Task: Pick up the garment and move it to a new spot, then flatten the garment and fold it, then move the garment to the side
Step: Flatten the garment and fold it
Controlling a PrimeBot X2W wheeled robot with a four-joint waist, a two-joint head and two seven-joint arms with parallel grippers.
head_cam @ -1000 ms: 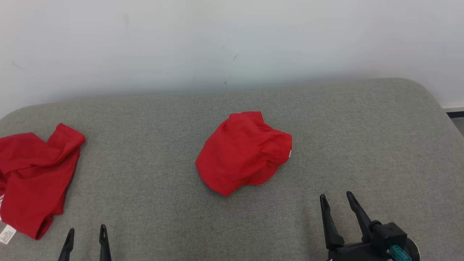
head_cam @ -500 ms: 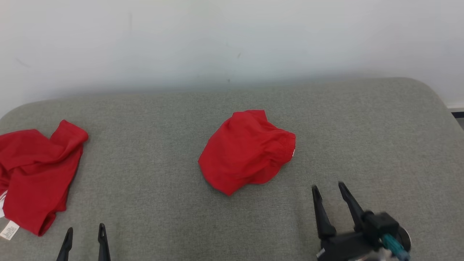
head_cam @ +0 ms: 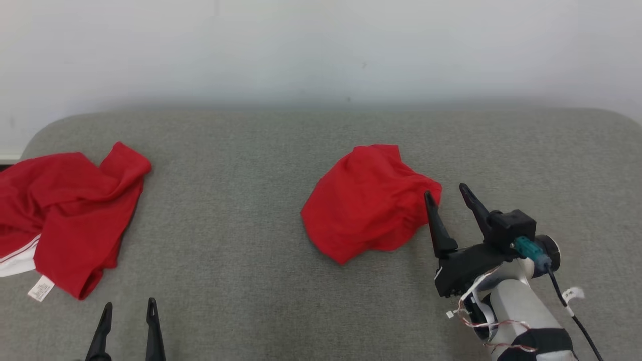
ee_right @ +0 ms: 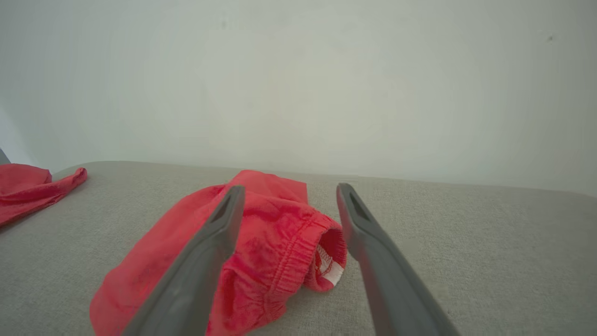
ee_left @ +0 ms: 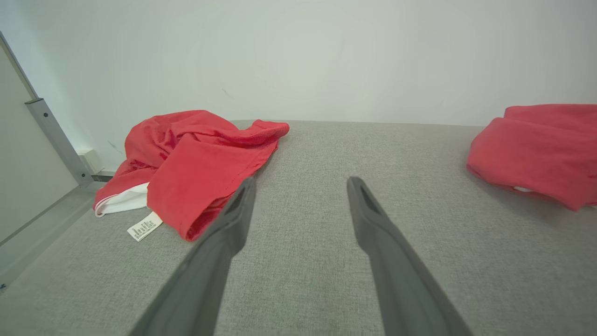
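Red garment (head_cam: 368,200), bunched into a rounded heap, lies near the middle of the grey padded surface (head_cam: 241,150), a little right of centre and well clear of the far wall (head_cam: 321,50). From where I stand this looks like the very first step, the reach for the pick-up. Nothing is lifted and nothing is flattened or folded.

The right gripper (head_cam: 445,190) sits at the heap's right edge with its two dark fingers spread wide and nothing between them. Its left finger overlaps the cloth's edge as seen from the head. Whether it actually touches, I cannot tell. The wrist view shows the fingers straddling the gathered elastic waistband (ee_right: 298,252), with a small white tag (ee_right: 332,275) showing at the opening.

I would say the next move calls for coming down onto that thick waistband roll and closing on it, taking enough layers that the whole piece rises together.

The left gripper (head_cam: 129,303) waits at the near left, fingers apart and empty. A second red piece (head_cam: 70,210) with a white label (head_cam: 40,288) lies crumpled at the far left, well apart from the first.

The cloth looks soft, matte and creased, and no flat panel shows.
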